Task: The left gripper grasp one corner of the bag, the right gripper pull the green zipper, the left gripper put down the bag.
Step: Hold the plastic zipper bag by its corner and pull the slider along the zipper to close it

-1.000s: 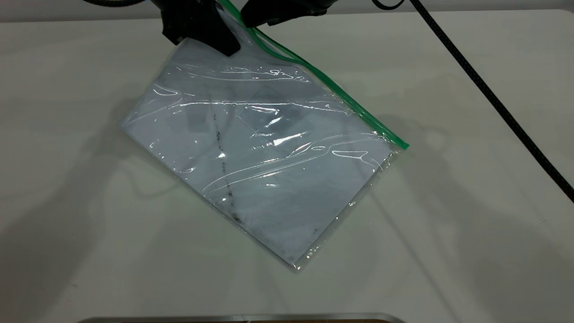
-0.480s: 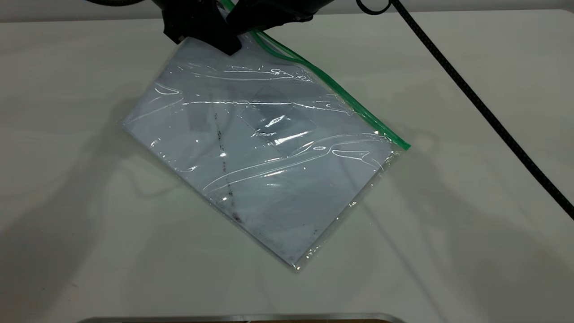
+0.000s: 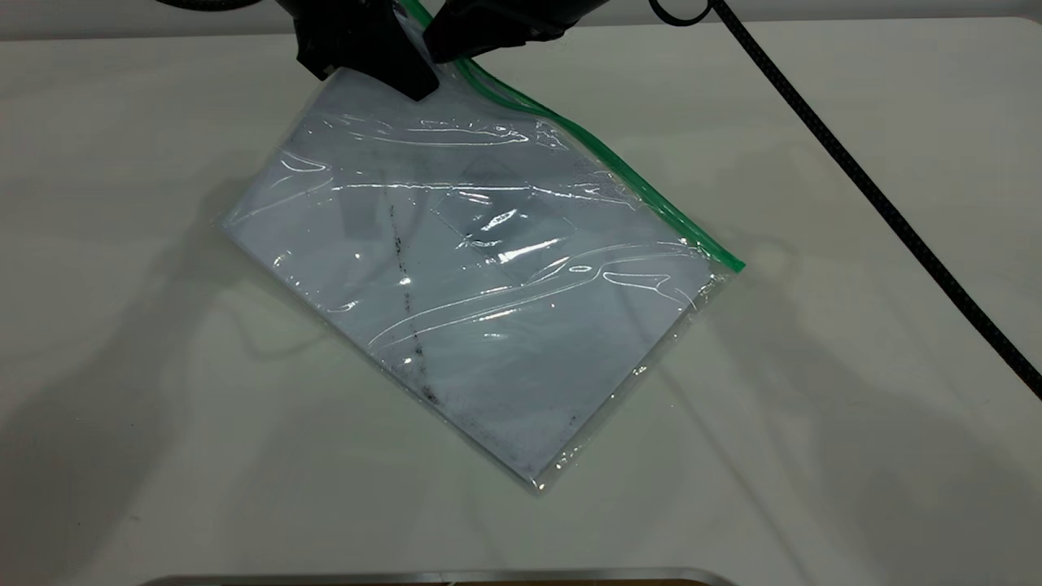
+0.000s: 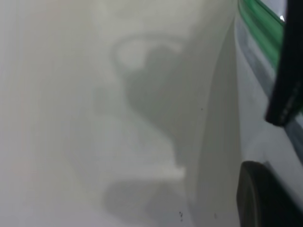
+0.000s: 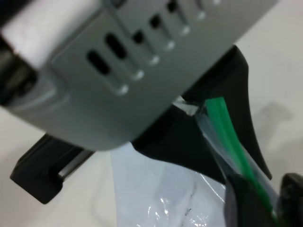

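Note:
The bag (image 3: 480,277), a clear pouch with white smudged paper inside, lies slanted on the table with its far corner (image 3: 423,32) lifted. The green strip (image 3: 619,167) runs along its right long edge. My left gripper (image 3: 411,81) is shut on that corner; its wrist view shows plastic between its fingers (image 4: 258,198) and the strip (image 4: 260,23). My right gripper (image 3: 435,50) sits right beside it. Its fingers (image 5: 239,203) are closed on either side of the strip (image 5: 227,132). The left claw (image 5: 189,137) fills that view.
The right arm's braided black cable (image 3: 879,203) crosses the table's right side diagonally. A metal edge (image 3: 440,576) lies along the near table edge. Bare white table (image 3: 122,325) surrounds the bag.
My right gripper moved slightly left at the top of the green strip next to the left gripper, then closed. The cable swung left with it. The bag and left gripper stayed put.

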